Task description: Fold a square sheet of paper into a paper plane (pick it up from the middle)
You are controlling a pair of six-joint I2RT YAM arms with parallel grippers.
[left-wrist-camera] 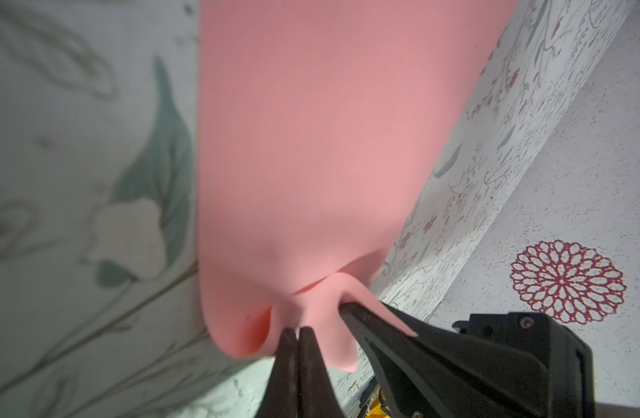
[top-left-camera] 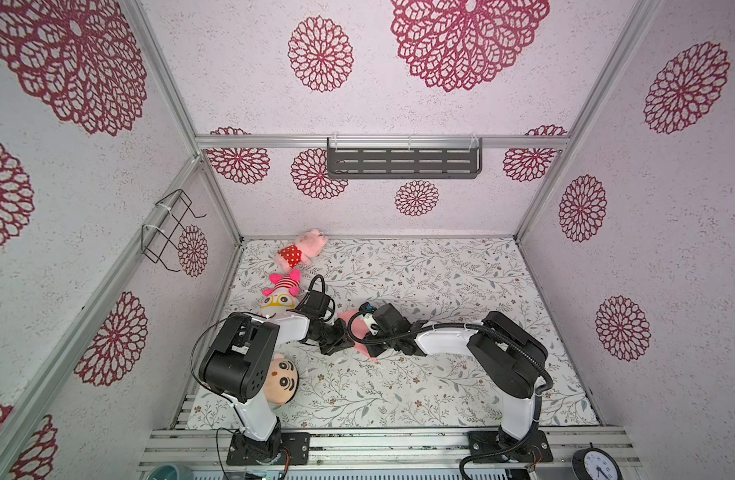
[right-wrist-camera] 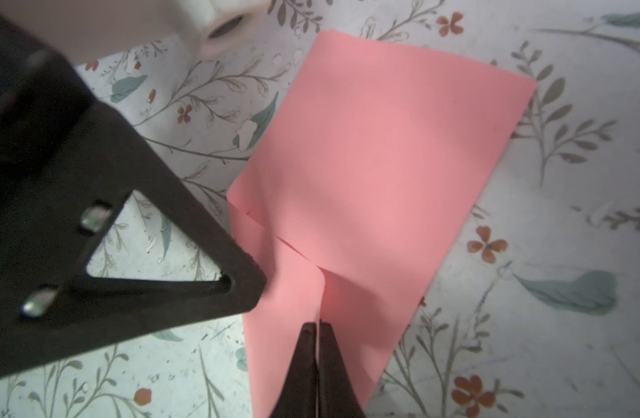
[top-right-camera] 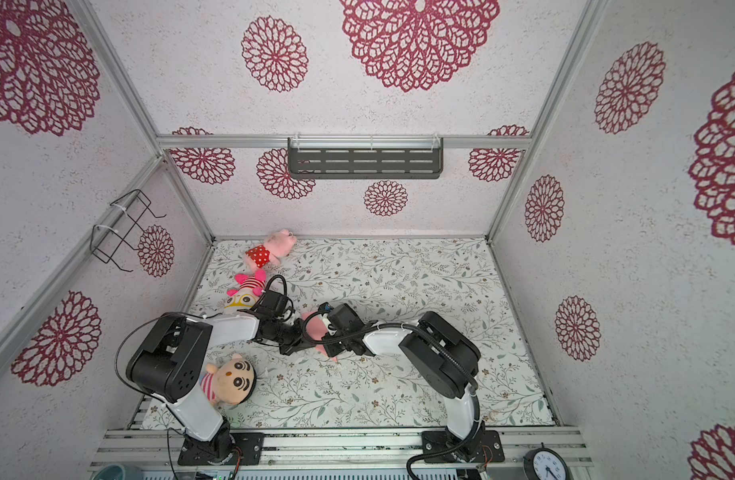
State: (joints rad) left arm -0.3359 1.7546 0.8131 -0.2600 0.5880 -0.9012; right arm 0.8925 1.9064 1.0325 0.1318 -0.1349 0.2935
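Note:
The sheet of paper is light pink and lies doubled over, its far part resting on the floral table. In both top views only bits of it show between the two wrists, left of the table's middle. My left gripper is shut on a bunched, puckered edge of the paper. Close beside it, my right gripper is shut on a raised crease of the same edge. Each wrist view shows a finger of the other gripper right beside the paper. No dart-shaped paper plane is in view.
Three plush toys lie along the left side: a pink one in a red dotted dress, a striped one and a big-headed boy under my left arm. A dark shelf hangs on the back wall and a wire rack on the left wall.

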